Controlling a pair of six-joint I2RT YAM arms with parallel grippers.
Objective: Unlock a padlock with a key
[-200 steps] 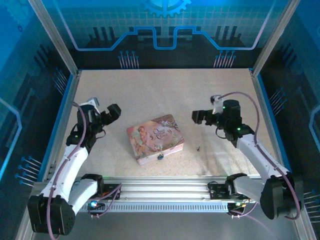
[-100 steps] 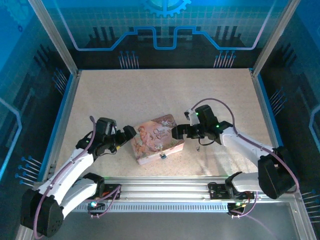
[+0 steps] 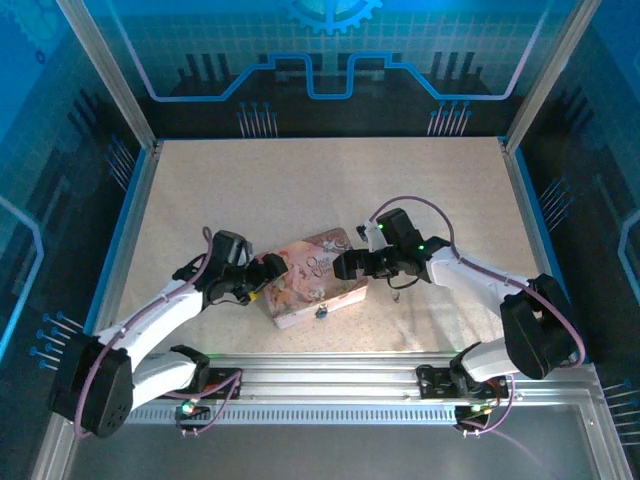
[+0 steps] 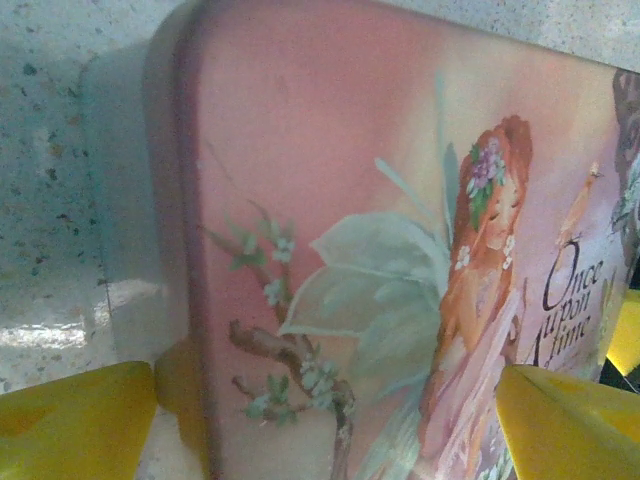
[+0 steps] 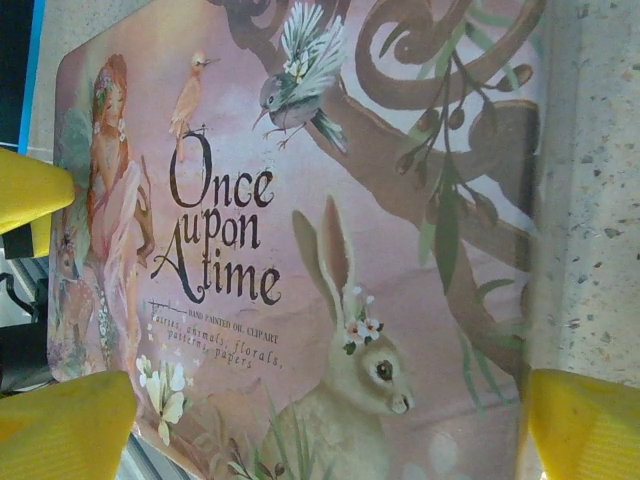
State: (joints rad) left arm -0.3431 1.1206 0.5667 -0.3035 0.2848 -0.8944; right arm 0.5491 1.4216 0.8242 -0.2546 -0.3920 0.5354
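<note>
Speckled tabletop (image 3: 300, 190), blue-lit walls. My left gripper (image 3: 268, 270) and right gripper (image 3: 345, 265), both spread wide, straddle the pink tin (image 3: 312, 280). The padlock (image 3: 322, 312) sits on its lower edge, mid-frame. I'd close evenly to brace the tin.

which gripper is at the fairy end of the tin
The left gripper: it is at the left end of the tin, where the red-haired fairy is painted. The right gripper is at the opposite end, over the tree branches.

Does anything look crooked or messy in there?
Only the pink tin: it lies at a slant, not square with the table. Nothing looks spilled or broken.
</note>
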